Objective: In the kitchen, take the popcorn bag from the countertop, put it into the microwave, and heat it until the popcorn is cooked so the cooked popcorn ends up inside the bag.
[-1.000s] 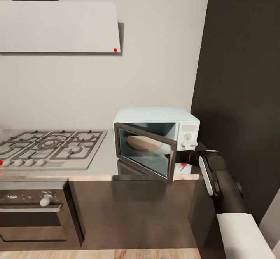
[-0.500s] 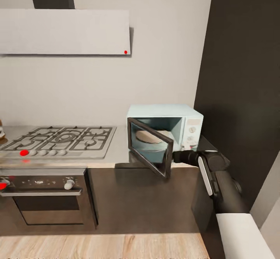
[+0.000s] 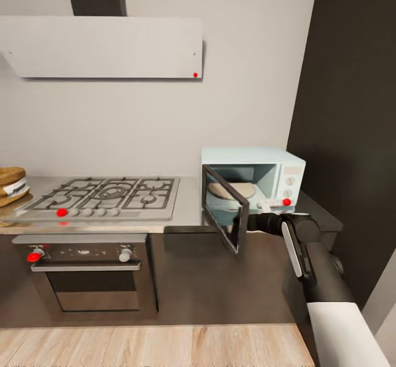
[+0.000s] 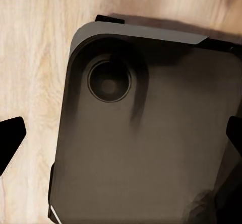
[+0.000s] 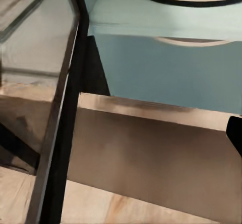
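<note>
Mint microwave [image 3: 250, 177] sits on the counter [image 3: 187, 213], door [image 3: 223, 207] wide open — ready for the bag. Right tool [image 3: 246, 223] is at the door's edge — open or pinching, I cannot tell.

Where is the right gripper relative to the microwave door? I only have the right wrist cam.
Observer: In the head view, the right gripper is at the free edge of the door. The door is swung wide open from the microwave.
Operator: Anything beside the microwave?
Observer: A gas hob is set into the countertop on the robot's left of it, with an oven underneath.
Operator: And the left arm?
Observer: In the left wrist view, the left gripper is open. It is pointing down at a dark rounded panel over the wood floor.
</note>
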Controlling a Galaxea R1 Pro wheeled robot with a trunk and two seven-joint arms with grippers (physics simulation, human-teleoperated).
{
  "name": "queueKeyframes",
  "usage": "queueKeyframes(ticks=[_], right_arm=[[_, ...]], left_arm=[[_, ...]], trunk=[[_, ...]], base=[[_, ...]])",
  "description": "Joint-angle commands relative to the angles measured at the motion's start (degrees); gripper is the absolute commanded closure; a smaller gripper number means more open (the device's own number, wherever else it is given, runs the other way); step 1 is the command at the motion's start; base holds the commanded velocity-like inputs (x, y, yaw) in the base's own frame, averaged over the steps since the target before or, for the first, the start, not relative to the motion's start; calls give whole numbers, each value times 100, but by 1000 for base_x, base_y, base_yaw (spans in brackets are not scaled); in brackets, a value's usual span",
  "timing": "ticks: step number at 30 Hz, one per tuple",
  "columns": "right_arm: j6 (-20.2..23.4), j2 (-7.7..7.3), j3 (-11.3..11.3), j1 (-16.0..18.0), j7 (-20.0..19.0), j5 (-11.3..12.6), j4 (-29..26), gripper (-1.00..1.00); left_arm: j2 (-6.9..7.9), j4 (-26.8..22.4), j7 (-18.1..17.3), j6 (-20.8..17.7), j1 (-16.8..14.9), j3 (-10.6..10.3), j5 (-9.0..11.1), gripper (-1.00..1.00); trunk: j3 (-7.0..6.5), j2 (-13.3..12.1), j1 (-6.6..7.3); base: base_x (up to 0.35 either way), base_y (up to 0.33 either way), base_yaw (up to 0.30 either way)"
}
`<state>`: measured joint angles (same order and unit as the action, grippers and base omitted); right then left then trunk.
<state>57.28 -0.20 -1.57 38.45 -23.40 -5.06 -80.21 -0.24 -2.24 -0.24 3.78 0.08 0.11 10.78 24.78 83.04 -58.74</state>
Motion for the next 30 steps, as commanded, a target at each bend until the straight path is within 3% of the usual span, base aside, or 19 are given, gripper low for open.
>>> queueKeyframes(ticks=[1, 6, 27, 30], right_arm=[[28, -4, -3, 5, -125, -9, -6, -100], [26, -6, -9, 5, -302, -28, -9, -100], [20, -7, -19, 5, -282, -87, 5, -100], [-5, -39, -159, 5, -184, -91, 37, -100]], left_arm=[[-2, -5, -2, 9, 1, -2, 38, -100], [-1, -5, -2, 9, 1, -2, 38, -100], [3, -5, -2, 9, 3, -2, 38, -100], [1, -5, -2, 9, 1, 0, 38, -100]], trunk=[[5, 4, 1], [5, 4, 1], [5, 4, 1], [5, 4, 1]], base=[[-117, 210, 0], [-128, 197, 0], [-142, 171, 0], [-58, 58, 0]])
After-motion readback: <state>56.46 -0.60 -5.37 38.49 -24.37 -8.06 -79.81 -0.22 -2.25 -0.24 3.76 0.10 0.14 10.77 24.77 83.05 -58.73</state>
